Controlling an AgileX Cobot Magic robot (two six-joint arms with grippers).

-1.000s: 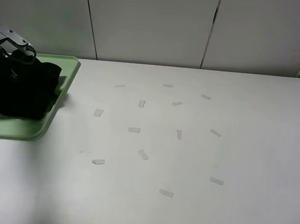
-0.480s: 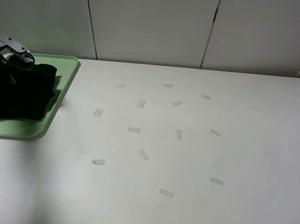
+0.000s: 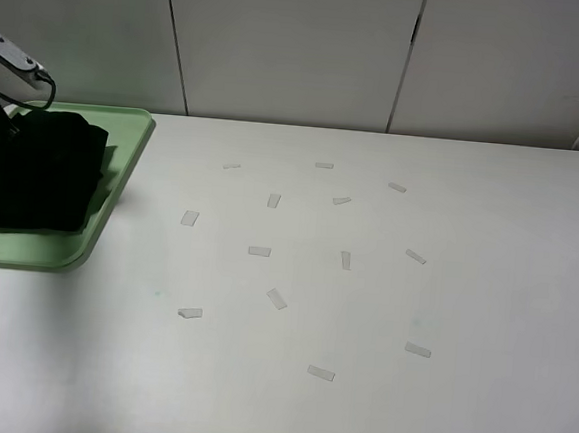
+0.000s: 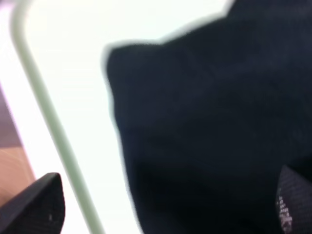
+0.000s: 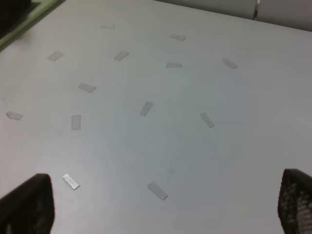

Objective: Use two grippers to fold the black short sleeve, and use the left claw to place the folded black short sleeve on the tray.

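Note:
The black short sleeve (image 3: 37, 172) lies folded as a plain black bundle on the pale green tray (image 3: 122, 178) at the table's far left. My left arm (image 3: 6, 59) hangs above the bundle's back left corner, mostly cut off by the view's edge. In the left wrist view my left gripper (image 4: 165, 209) is open, its fingers (image 4: 39, 207) wide apart just above the black cloth (image 4: 209, 112), with the tray rim (image 4: 48, 122) beside it. My right gripper (image 5: 161, 209) is open and empty over the bare table; it is out of the exterior view.
Several small pale tape strips (image 3: 259, 251) are scattered over the white table (image 3: 484, 292) in the middle. They also show in the right wrist view (image 5: 146, 108). A corner of the tray (image 5: 29, 19) shows there too. Wall panels stand behind the table.
My left arm has lifted up and back to the left off the bundle. The black short sleeve stays flat on the tray.

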